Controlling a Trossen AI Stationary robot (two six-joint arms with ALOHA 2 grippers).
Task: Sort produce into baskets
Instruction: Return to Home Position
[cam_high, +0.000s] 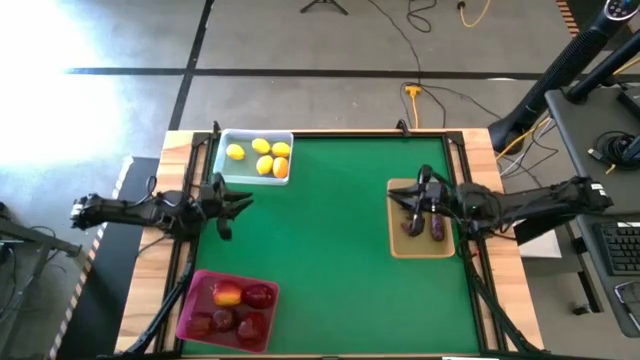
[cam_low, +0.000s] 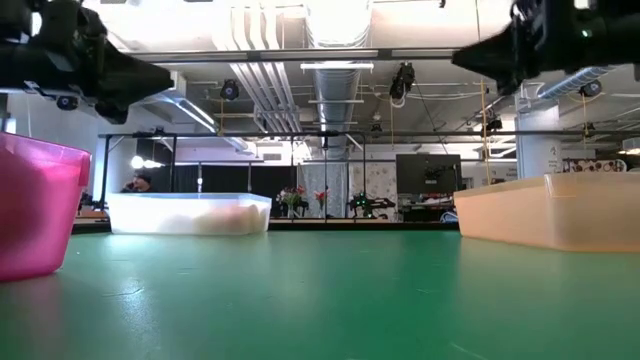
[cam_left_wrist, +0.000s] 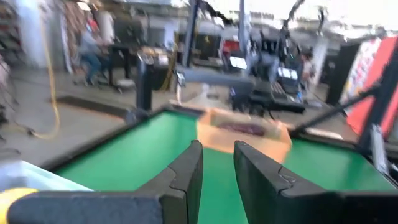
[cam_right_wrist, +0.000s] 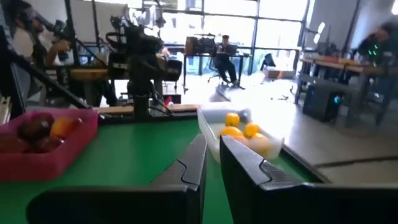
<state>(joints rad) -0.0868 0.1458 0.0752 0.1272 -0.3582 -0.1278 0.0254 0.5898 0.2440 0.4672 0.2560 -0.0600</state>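
At the left edge of the green worktop (cam_high: 330, 240), the left tool (cam_high: 236, 212) hangs slightly parted and empty between the clear plastic bin (cam_high: 255, 133) of yellow lemons (cam_high: 264, 164) and the magenta bin (cam_high: 188, 318) of red fruits (cam_high: 258, 296), the right tool (cam_high: 408, 212) shut over dark purple pieces (cam_high: 438, 229) on the flat tan tray (cam_high: 420, 249), since sorting looks done.

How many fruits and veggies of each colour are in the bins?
Yellow lemons: 4
Orange fruit: 1
Red fruits: 5
Purple pieces: 2 in view
Total: 12 in view
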